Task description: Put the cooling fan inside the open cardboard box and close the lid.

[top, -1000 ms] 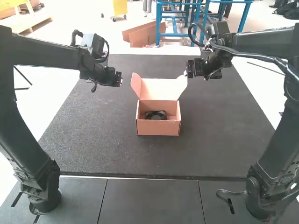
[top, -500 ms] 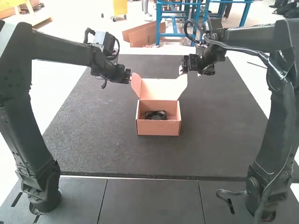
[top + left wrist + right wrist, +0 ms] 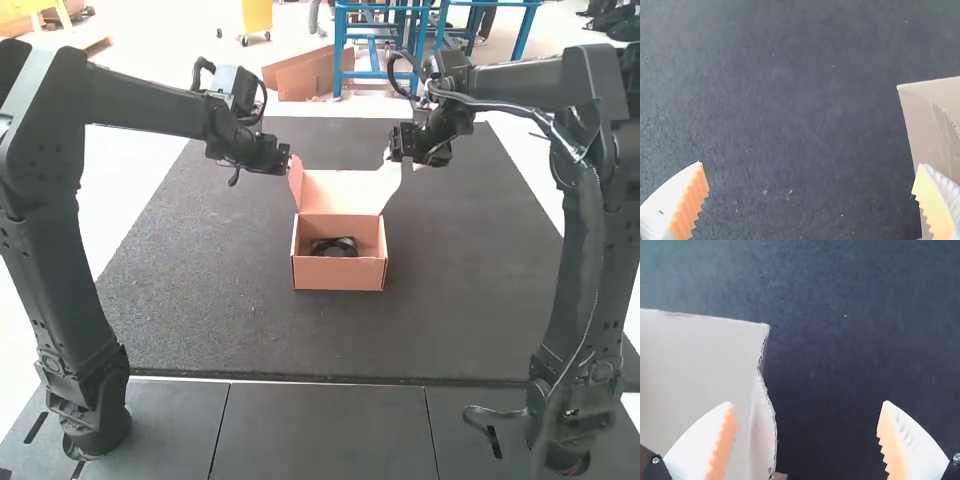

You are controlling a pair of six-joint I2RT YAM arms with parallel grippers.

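Observation:
A small cardboard box (image 3: pixel 339 262) stands open mid-mat, its lid (image 3: pixel 342 190) raised upright at the back. The black cooling fan (image 3: pixel 333 246) lies inside it. My left gripper (image 3: pixel 280 163) hovers open at the lid's upper left corner; that corner's flap (image 3: pixel 935 125) shows beside one of its orange pads (image 3: pixel 930 200). My right gripper (image 3: pixel 398 155) hovers open at the lid's upper right corner, with the pale lid flap (image 3: pixel 700 370) partly between its fingers (image 3: pixel 715 445). Neither gripper is clamped on the cardboard.
The box sits on a dark mat (image 3: pixel 200 290) with free room all around it. Flattened cardboard (image 3: pixel 300 70) lies on the floor beyond the mat's far edge.
Both grippers have moved inward and slightly back, closing in on the lid's two upper corners. The box and fan have not moved.

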